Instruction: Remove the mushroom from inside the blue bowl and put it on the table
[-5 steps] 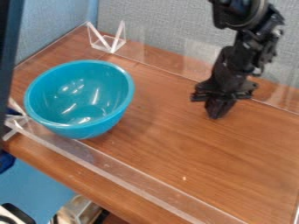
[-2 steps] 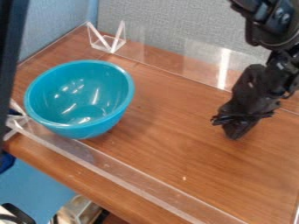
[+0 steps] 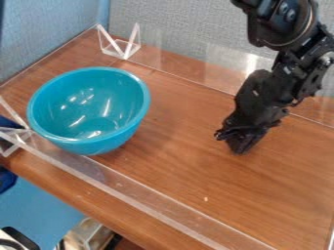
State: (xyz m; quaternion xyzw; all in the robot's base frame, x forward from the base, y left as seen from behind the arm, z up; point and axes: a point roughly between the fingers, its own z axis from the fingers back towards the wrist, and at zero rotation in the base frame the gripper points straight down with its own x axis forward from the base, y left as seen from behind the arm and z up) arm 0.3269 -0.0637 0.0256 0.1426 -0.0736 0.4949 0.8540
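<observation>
The blue bowl (image 3: 89,110) stands on the left of the wooden table (image 3: 170,161), glossy turquoise, with only light reflections showing inside it. No mushroom shows in the bowl or on the table; it is hidden or out of view. My black gripper (image 3: 243,143) hangs on the right, well away from the bowl, with its tips down at the tabletop. The fingers (image 3: 235,132) form one dark mass, so the gap between them and anything they hold cannot be made out.
Low clear acrylic walls run along the front edge (image 3: 131,195) and the back edge (image 3: 196,61). A small clear triangular stand (image 3: 120,43) sits at the back left corner. Bare wood lies between the bowl and the gripper.
The gripper swung right and down over the table, then came back a little to the left. It is now lower than a second ago. The bowl has not moved.
</observation>
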